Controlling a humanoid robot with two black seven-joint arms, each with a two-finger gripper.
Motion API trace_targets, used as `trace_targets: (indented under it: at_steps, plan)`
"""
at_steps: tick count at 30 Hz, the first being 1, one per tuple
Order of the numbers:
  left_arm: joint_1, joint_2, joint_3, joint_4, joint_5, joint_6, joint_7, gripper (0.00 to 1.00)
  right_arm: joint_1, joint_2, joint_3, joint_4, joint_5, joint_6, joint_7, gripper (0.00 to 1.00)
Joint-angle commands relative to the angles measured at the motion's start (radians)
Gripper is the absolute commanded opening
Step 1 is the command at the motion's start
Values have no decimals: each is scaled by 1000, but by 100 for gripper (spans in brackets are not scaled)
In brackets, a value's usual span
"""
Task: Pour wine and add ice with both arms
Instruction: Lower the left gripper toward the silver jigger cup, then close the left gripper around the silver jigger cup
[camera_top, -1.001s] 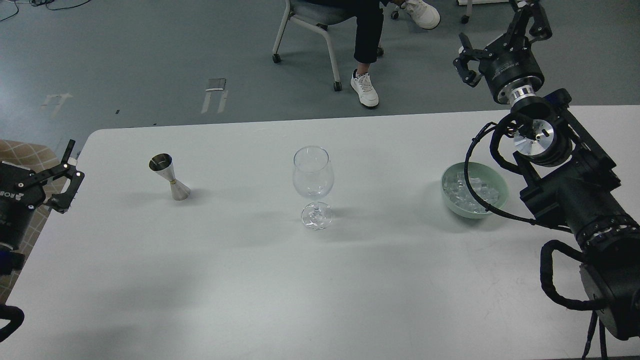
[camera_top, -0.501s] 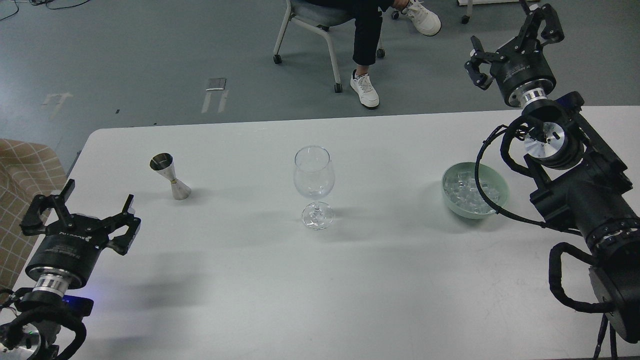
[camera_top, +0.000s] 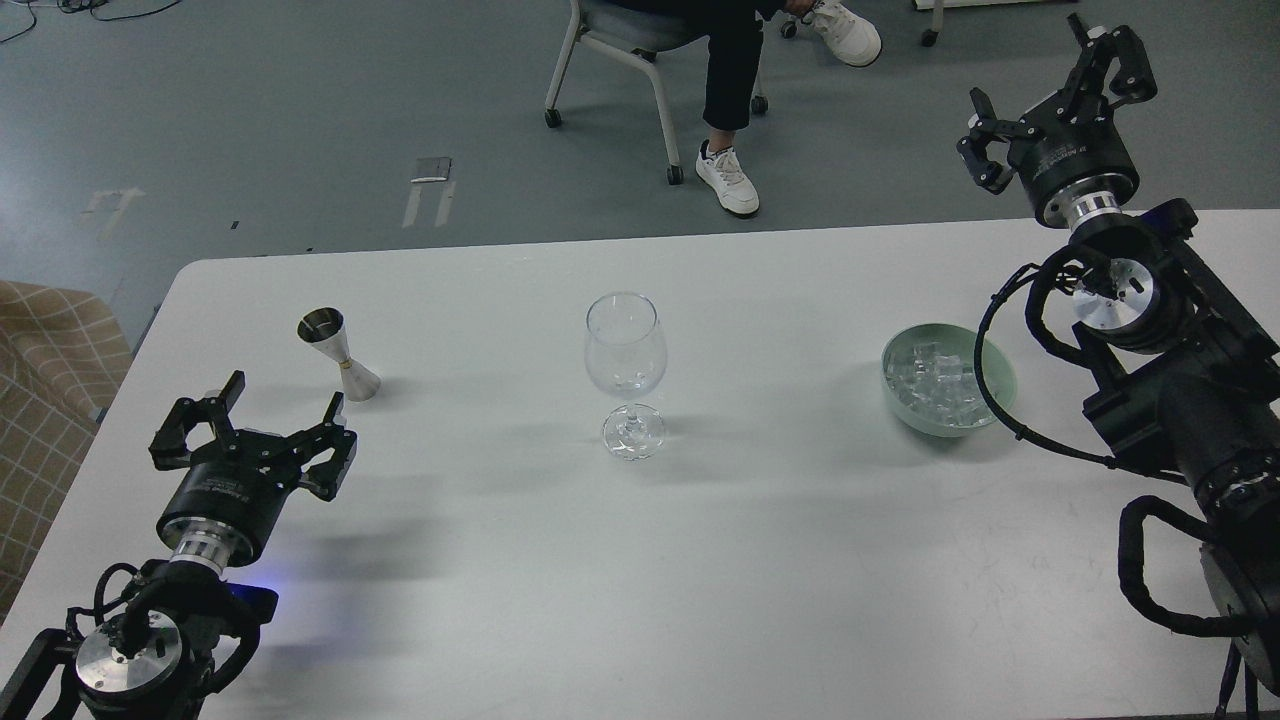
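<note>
A clear stemmed wine glass (camera_top: 625, 372) stands upright at the middle of the white table (camera_top: 700, 560) and looks empty. A steel hourglass jigger (camera_top: 338, 354) stands at the left; any wine in it cannot be seen. A pale green bowl (camera_top: 990, 405) at the right holds a heap of ice cubes (camera_top: 935, 380). My left gripper (camera_top: 258, 418) is open and empty, just below and left of the jigger. My right gripper (camera_top: 1055, 85) is open and empty, raised beyond the table's far right edge, above and behind the bowl.
A seated person's legs and a wheeled chair (camera_top: 640, 50) are on the grey floor beyond the far edge. A checked tan cloth (camera_top: 45, 380) lies off the table's left edge. My right arm's cable loops over the bowl's right rim.
My left arm has come in from the left edge onto the table and moved right and forward toward the jigger. My right gripper has drifted right and slightly down.
</note>
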Motion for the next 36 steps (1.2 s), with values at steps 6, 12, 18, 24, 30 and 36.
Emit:
trace_targets:
  at_steps: [6, 12, 18, 24, 30, 36]
  plan:
    - [-100, -63, -8, 174, 0, -24, 4, 73, 0, -32, 0, 1, 0, -6, 0, 100]
    - [-185, -69, 25, 282, 9, -10, 2, 73, 0, -37, -1, -2, -3, -7, 0, 100]
    - [-239, -67, 30, 370, 11, -18, 3, 75, -2, -39, -1, -4, -3, -7, 0, 100]
    - [-266, -83, 30, 384, 9, -20, -11, 70, -8, -39, 0, -2, -3, -10, 1, 100]
    - [-303, -103, 30, 411, 12, -21, 6, 57, -5, -51, 0, -2, -3, -10, 1, 100]
    - [-340, -109, 30, 468, 11, -36, 7, 57, -3, -54, 0, -4, -3, -10, 1, 100]
